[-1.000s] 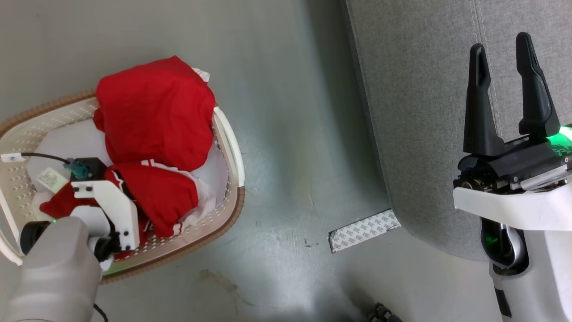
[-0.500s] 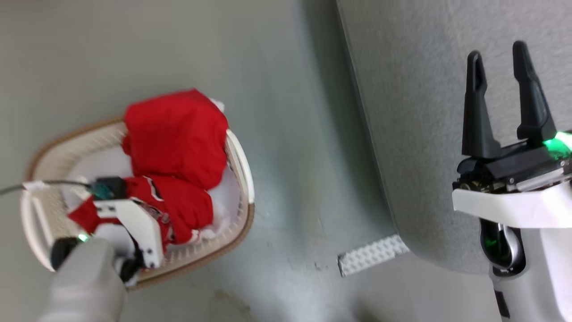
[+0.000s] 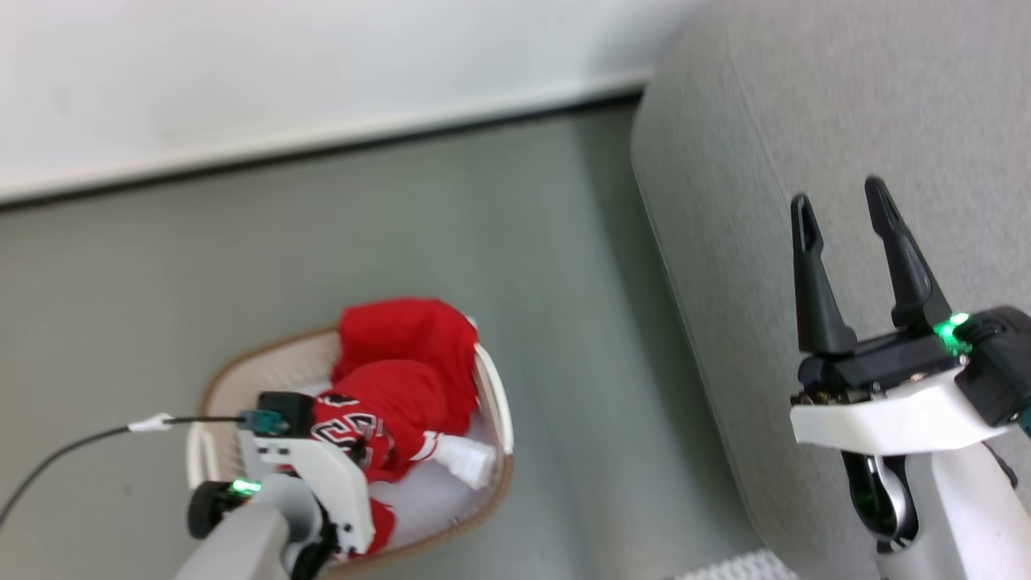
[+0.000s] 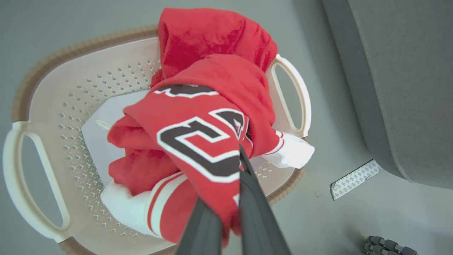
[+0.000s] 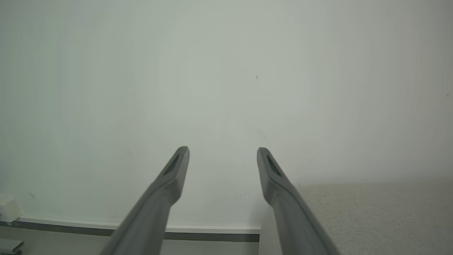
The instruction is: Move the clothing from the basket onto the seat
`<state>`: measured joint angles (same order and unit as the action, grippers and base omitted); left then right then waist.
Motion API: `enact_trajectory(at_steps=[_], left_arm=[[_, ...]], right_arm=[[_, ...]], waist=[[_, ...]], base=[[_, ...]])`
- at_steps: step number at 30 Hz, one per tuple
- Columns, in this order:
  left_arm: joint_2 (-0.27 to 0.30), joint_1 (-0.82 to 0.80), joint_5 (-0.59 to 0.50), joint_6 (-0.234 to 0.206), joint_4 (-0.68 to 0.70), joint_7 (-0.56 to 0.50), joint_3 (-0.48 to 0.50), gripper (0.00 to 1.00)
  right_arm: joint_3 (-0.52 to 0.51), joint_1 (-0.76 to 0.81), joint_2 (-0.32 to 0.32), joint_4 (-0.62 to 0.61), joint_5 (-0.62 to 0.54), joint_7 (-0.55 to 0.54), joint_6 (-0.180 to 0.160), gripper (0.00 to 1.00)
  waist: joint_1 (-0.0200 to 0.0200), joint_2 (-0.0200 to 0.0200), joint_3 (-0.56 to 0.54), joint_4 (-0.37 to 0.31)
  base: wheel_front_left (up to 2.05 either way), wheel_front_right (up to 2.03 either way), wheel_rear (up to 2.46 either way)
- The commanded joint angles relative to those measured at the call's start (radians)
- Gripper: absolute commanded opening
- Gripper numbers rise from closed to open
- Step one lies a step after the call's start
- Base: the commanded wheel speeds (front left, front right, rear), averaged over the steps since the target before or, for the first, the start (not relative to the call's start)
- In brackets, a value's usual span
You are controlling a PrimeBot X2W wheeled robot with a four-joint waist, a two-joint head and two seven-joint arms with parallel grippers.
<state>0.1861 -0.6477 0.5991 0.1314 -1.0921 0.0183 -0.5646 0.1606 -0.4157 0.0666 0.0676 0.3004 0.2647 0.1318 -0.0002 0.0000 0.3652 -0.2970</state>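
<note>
L claw [image 4: 229,198]: shut, pinching one fold of the red jersey [image 4: 198,134] just below the black-white number, cloth bunched betw the fingers, one finger half buried in it. Jersey hangs from that pinch over the basket [image 4: 88,46]. How much of it is off the bottom I can't tell. Its striped hem droops low above the pad [image 4: 93,138], and a white end lies at the rim by the handle [image 4: 300,102]. 2nd red garment [image 4: 212,35] sits at the basket's far side, touching the jersey, so it may drag along. Step in hand, as I read it: lift out & carry to the seat [image 3: 805,105]. To do it well, go straight up till the hem clears the rim, then swing across. The grip is on one fold only, so slow, no jerks, or it slips. Watch the handle loop, since trim could snag there. Room: bare floor [image 3: 451,242] betw basket & seat, well apart, w/ nothing in the path but a tape strip [image 4: 354,179] lying flat by the seat's foot. Seat edge is rounded & prob higher than the rim, so carry high. R claw [image 3: 838,201]: wide open, empty, above the seat, so drop the jersey clear of it. Wall [image 3: 242,64] is behind, not in the way.
</note>
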Motion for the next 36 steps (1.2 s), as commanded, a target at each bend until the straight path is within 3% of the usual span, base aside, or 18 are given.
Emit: enact_trajectory(at_steps=[1, 11, 21, 36], left_arm=[[-0.002, 0.019, 0.020, -0.002, 0.008, 0.009, -0.010, 0.00], [0.010, 0.043, 0.044, -0.002, 0.132, 0.139, -0.111, 0.00], [0.013, 0.009, 0.043, -0.007, 0.282, 0.211, -0.108, 0.00], [0.087, 0.005, 0.042, -0.098, 0.612, 0.165, -0.078, 0.00]], right_arm=[[0.002, 0.019, 0.013, 0.008, -0.002, -0.001, -0.002, 1.00], [0.032, 0.092, 0.064, 0.034, 0.035, -0.001, -0.002, 1.00], [0.041, 0.175, 0.091, 0.055, 0.056, -0.001, -0.002, 1.00], [0.102, 0.230, 0.065, 0.055, 0.100, -0.001, -0.002, 1.00]], waist=[[0.0002, 0.0000, -0.091, 0.058], [0.0002, 0.0000, -0.253, 0.142], [0.0002, 0.0000, -0.355, 0.203], [0.0002, 0.0000, -0.392, 0.224]], base=[[0.00, 0.00, 0.00], [0.00, 0.00, 0.00], [0.00, 0.00, 0.00], [0.00, 0.00, 0.00]])
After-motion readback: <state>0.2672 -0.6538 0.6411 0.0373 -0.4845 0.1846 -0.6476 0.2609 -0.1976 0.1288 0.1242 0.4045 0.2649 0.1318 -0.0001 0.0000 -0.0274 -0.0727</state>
